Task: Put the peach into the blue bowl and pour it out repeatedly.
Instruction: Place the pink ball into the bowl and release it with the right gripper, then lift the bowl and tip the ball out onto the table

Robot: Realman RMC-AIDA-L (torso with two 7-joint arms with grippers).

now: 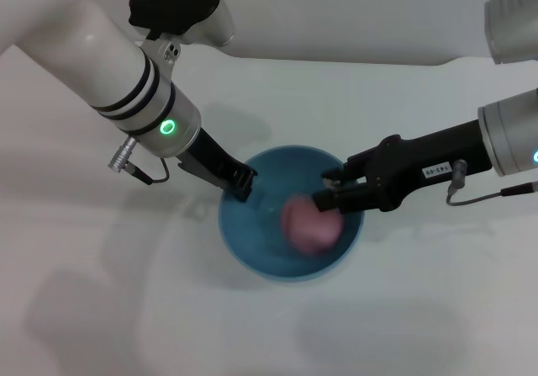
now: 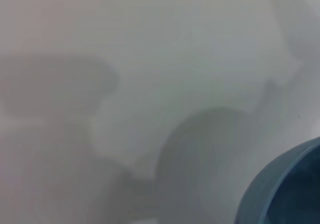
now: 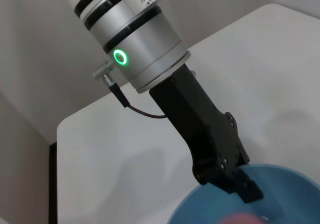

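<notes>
Bowl (image 1: 252, 246) rim clamped at 10 o'clock by left gripper (image 1: 242, 182); right gripper (image 1: 326, 198), fingers' state unclear, over light, soft-looking peach (image 1: 307, 225), best held around its middle.

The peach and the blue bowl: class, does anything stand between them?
Nothing visible does. The peach is already over the inside of the blue bowl, at the fingertips of the right gripper. The left gripper is at the bowl's rim on the opposite side.

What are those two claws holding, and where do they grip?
The left gripper pinches the blue bowl by its rim. The right gripper sits over the peach; its grip cannot be told.
</notes>
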